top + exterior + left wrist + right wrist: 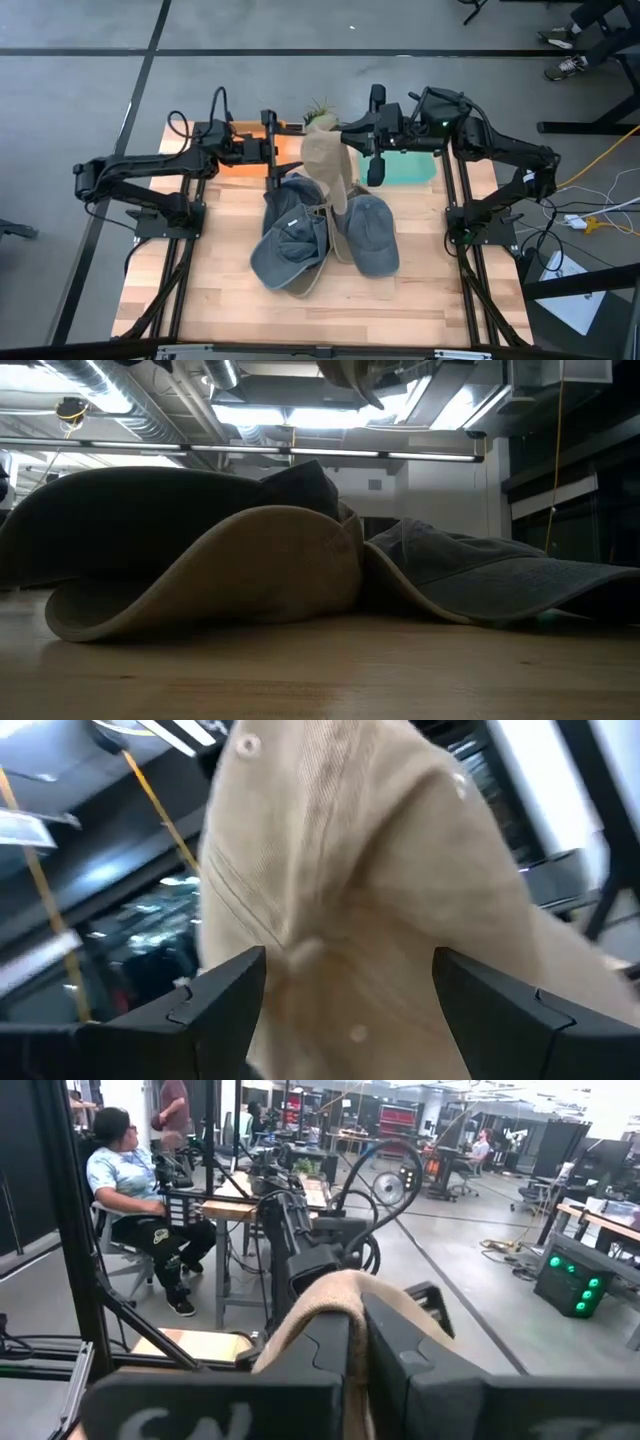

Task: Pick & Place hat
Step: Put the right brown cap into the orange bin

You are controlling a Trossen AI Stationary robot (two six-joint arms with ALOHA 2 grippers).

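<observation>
Tan hat: you have the tan hat (325, 165) lifted off the worktop (230, 300) and hanging at the far middle, above the far edge of the pile; in the low view only its lower part (350, 380) shows at the top.
Right pincer: your right pincer (358, 1350) is closed tight on a fold of the tan cloth, fingers almost touching with the fabric between them.
Left pincer: your left pincer (350, 990) is spread wide, fingertips only just at the near side of the hanging crown and, by the look of it, not pressing on it.
Pile: two grey-blue caps (330, 238) and another tan cap (215, 575) lie overlapped in the middle of the worktop, brims touching.
Risk, grip: you hold only a thin pinch of soft fabric, so a quick swing could pull it free and drop the hat onto the pile.
Risk, handover: if you close the left on loose cloth and let go with the right too early, the hat may sag or slip.
Risk, snag: carried low, the hanging brim could drag the caps beneath.
Surface: pale wood planks, an orange tray (240, 165) and a teal tray (410, 170) at the far edge.
Room: grey floor, workbenches, a seated person (135, 1205) behind.
</observation>
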